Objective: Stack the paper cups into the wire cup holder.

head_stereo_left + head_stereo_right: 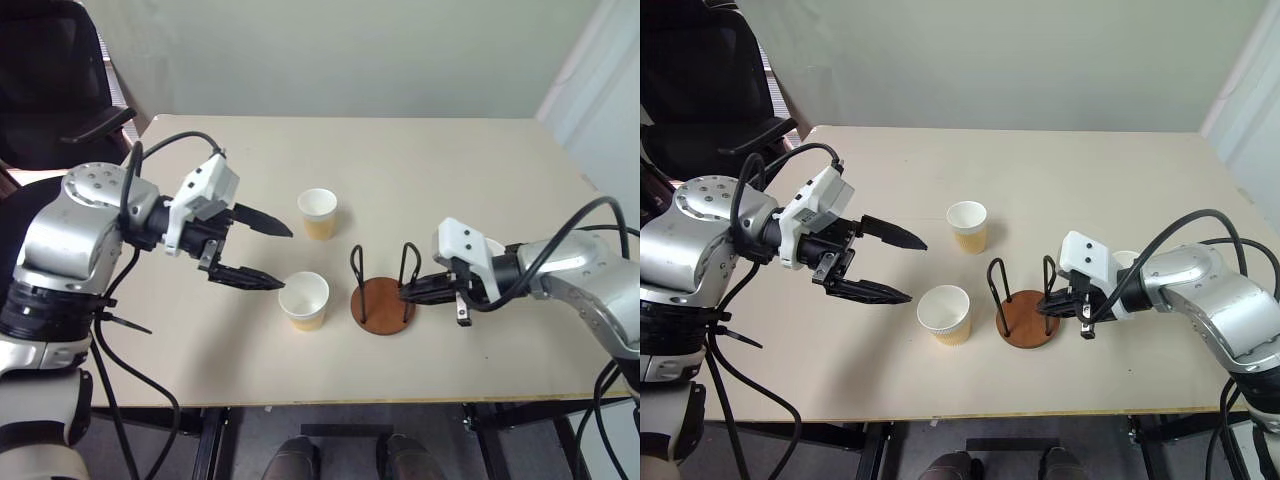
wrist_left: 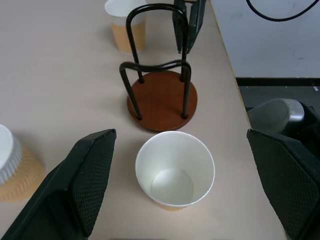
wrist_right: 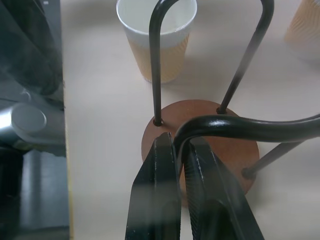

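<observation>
My right gripper (image 3: 182, 165) has its two black fingers pinched together on the nearer wire loop of the wire cup holder (image 1: 382, 305); in the right wrist view the thin black wire runs right between the fingertips (image 3: 162, 155), so I am gripping that loop at the holder's right side. My left gripper (image 1: 265, 250) stands spread wide with nothing between its fingers (image 2: 87, 175); it hovers to the left of the holder, tips pointing toward it.

Taking the wire cup holder as my landmark: it stands upright on the table (image 1: 450, 170), its round reddish-brown disc flat on the surface and its two black loops rising side by side, with no cup inside them. Just to its left, close beside the disc but apart from it, stands one paper cup (image 1: 305, 300), upright and mouth up, lying between my open left fingers and the holder. A second paper cup (image 1: 318, 213) stands upright behind and to the left of the holder, farther across the table. A third paper cup (image 1: 1124, 260) sits to the right of the holder, mostly hidden behind my right wrist, so I can make out only its white rim.
</observation>
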{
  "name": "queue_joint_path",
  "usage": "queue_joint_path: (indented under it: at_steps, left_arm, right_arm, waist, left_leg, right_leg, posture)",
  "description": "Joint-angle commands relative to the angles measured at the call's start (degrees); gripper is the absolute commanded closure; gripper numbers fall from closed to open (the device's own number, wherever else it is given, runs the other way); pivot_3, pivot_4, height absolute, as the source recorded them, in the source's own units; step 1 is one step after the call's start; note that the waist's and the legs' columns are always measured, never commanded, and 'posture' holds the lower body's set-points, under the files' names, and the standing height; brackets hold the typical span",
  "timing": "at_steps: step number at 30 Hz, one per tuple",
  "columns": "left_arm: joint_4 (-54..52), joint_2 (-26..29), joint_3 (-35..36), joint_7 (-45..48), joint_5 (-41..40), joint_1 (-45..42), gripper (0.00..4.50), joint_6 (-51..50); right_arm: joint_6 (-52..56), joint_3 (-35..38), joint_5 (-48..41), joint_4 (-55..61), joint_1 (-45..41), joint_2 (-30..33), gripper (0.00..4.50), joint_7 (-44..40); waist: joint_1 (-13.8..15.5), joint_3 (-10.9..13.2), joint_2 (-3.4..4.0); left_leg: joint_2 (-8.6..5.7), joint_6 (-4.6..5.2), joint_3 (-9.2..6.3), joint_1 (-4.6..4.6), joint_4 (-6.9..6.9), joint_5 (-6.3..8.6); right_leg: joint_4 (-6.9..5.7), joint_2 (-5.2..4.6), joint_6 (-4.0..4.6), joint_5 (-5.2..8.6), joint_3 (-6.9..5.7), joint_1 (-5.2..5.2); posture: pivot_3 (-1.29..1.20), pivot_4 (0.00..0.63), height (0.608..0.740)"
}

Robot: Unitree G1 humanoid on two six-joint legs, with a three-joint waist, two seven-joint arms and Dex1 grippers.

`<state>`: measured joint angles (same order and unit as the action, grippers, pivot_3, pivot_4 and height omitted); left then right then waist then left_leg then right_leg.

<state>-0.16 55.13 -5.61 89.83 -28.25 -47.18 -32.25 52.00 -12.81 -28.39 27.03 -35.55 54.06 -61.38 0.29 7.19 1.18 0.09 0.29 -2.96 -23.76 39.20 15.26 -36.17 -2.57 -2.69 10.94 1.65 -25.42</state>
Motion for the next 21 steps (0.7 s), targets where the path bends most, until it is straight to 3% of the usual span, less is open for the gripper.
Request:
queue_joint_path:
  at_steps: [1,5,8,16,21]
  left_arm:
    - [-1.8,0.6,0.8,0.9,-0.5,-1.7,0.0,0.0]
    - [-2.7,0.8,1.1,0.6,-0.6,-0.9,0.0,-0.1]
    - [-3.8,1.3,1.3,0.5,-0.7,-0.1,0.0,-0.4]
    - [-7.5,4.9,-0.7,2.4,2.6,4.0,0.0,4.5]
    - [-7.2,5.3,-4.9,2.6,10.4,5.8,0.0,17.0]
  right_arm:
    - [-3.4,-1.4,2.7,-0.8,0.8,0.3,4.46,-0.5]
    - [-5.5,-1.8,4.3,-2.7,2.5,0.7,3.45,-1.1]
    - [-6.7,-0.1,5.2,-3.5,4.5,1.7,2.43,-1.0]
    - [-2.8,8.4,1.2,1.9,10.2,9.1,2.43,-1.9]
    - [3.5,16.0,-6.7,7.6,12.5,12.1,2.43,-2.9]
  waist:
    - [0.0,0.0,-0.01]
    - [0.0,0.0,-0.01]
    - [0.0,0.0,-0.01]
    - [0.0,0.0,-0.02]
    - [0.1,0.0,-0.03]
  left_leg:
    - [0.0,0.0,0.0,0.0,0.0,0.0]
    - [-0.01,0.01,0.02,-0.03,0.0,0.0]
    - [0.0,0.01,0.02,-0.04,-0.02,0.0]
    - [0.0,0.01,0.03,-0.08,-0.08,0.01]
    - [0.0,0.02,0.04,-0.07,-0.05,0.01]
  right_leg:
    - [0.0,0.0,0.0,0.0,0.0,0.0]
    - [0.06,0.0,-0.02,-0.01,0.01,0.0]
    - [0.1,0.0,-0.03,-0.01,0.0,0.0]
    - [0.17,0.0,-0.03,-0.01,0.01,0.0]
    - [0.14,0.0,-0.01,0.0,0.02,0.01]
  posture:
    - [0.0,0.15,0.74]
    - [0.0,0.15,0.74]
    - [0.0,0.15,0.74]
    - [0.0,0.15,0.74]
    - [0.0,0.15,0.74]
